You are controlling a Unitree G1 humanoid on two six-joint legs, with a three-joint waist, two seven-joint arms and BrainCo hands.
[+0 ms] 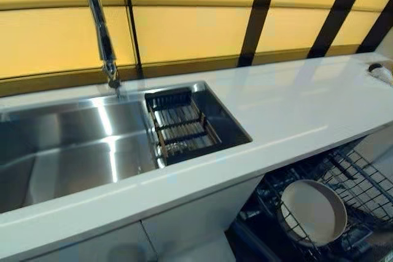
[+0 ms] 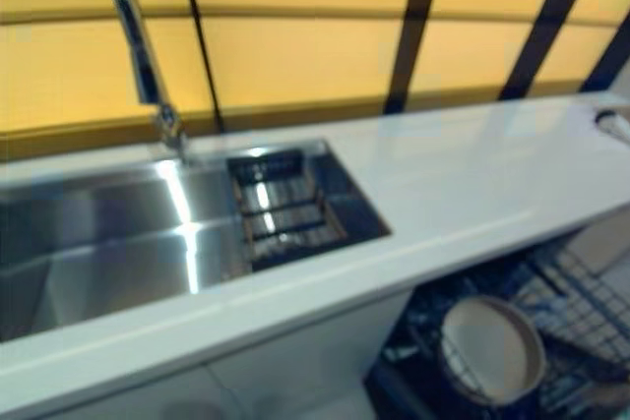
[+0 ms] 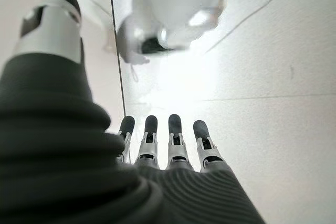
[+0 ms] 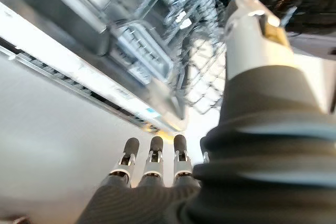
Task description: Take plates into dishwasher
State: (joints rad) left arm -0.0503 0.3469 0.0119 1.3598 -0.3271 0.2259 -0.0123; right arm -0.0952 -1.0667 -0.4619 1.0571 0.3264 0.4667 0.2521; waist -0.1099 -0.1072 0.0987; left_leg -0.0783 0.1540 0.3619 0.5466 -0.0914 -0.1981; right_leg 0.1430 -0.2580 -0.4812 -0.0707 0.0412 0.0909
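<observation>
A round beige plate (image 1: 312, 211) stands on edge in the pulled-out lower dishwasher rack (image 1: 362, 182), below the counter at the lower right. Neither hand shows in the eye views. In the left wrist view my left hand (image 3: 150, 141) hangs over pale floor with straight fingers and holds nothing. In the right wrist view my right hand (image 4: 155, 157) also has straight, empty fingers, and the wire dishwasher rack (image 4: 157, 3) lies beyond them. I see no other plate on the counter or in the sink.
A white counter (image 1: 295, 108) runs across the view, with a steel sink (image 1: 61, 145), a tall chrome faucet (image 1: 98, 23) and a wire drainer basket (image 1: 181, 124) at the sink's right end. A small object (image 1: 381, 73) lies at the counter's far right edge.
</observation>
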